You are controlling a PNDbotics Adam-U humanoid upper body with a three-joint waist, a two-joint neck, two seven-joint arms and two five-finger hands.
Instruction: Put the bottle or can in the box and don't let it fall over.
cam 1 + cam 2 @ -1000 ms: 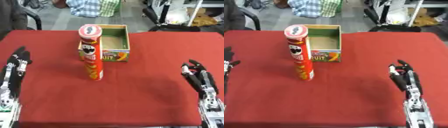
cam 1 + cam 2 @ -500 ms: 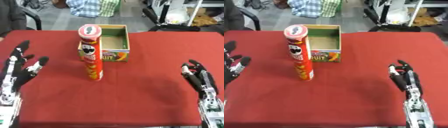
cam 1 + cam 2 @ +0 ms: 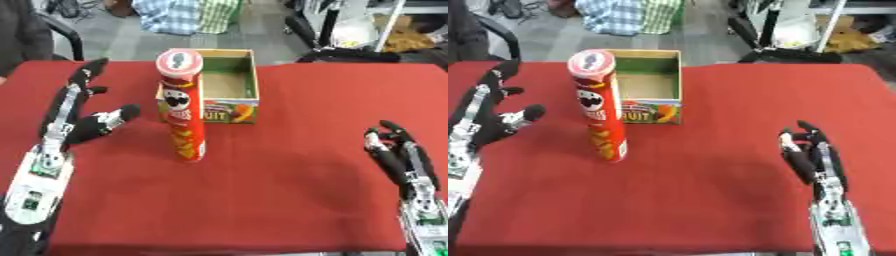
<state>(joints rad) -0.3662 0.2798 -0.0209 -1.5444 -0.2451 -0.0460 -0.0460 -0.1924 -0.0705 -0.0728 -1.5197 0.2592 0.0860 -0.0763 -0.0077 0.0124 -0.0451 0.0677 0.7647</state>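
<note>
A tall red crisp can with a white-rimmed lid stands upright on the red table, just in front of the open cardboard box, which has a green inside and a printed front. My left hand is open to the left of the can, fingers spread and thumb pointing at it, with a gap between them. My right hand rests open near the lower right, fingers up, far from the can.
Beyond the table's far edge are a dark chair, checked cloth and black equipment legs. Bare red table stretches between the can and my right hand.
My left hand has risen from the left edge and moved forward and right towards the can, fingers spreading. The can, the box and my right hand stay put.
</note>
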